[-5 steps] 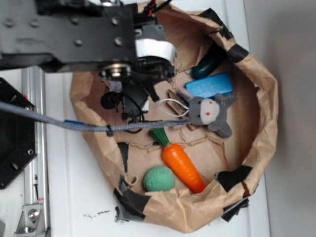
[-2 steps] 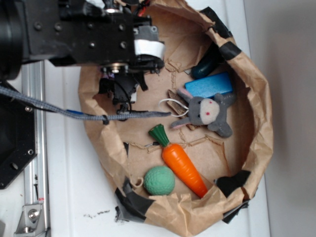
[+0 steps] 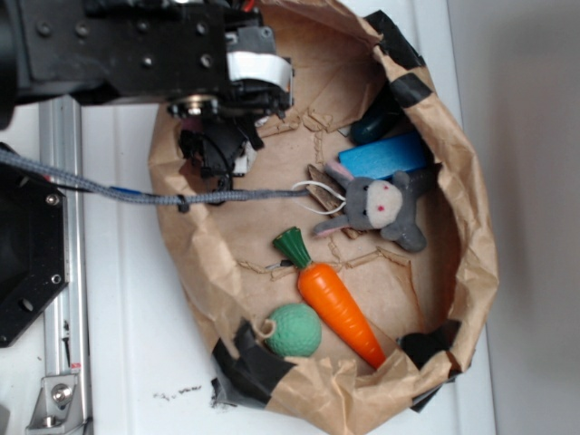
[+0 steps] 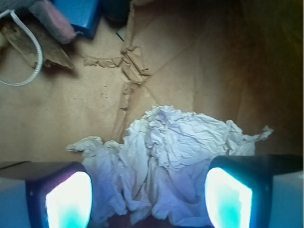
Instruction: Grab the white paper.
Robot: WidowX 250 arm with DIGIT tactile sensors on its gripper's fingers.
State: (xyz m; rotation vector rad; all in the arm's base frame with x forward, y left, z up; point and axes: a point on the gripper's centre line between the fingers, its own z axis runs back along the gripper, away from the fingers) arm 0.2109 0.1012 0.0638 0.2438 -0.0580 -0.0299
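Inside the bag [image 3: 471, 236], near its wall:
open gripper [image 4: 148, 199] straddles the crumpled paper [image 4: 166, 156], fingers [image 4: 69, 199] either side.

A black, screw-studded arm housing [image 3: 118, 45] is seen upper left, banded by a white label [image 3: 258, 68]; a grey braided cable [image 3: 136, 192] is trailed below it.

The paper [image 4: 166, 161] is lying on the bag [image 4: 71, 114] floor between the gripper [image 4: 149, 199] fingers, with the bunny [image 3: 381, 207], carrot [image 3: 335, 304] and ball [image 3: 293, 330] sitting farther along inside.
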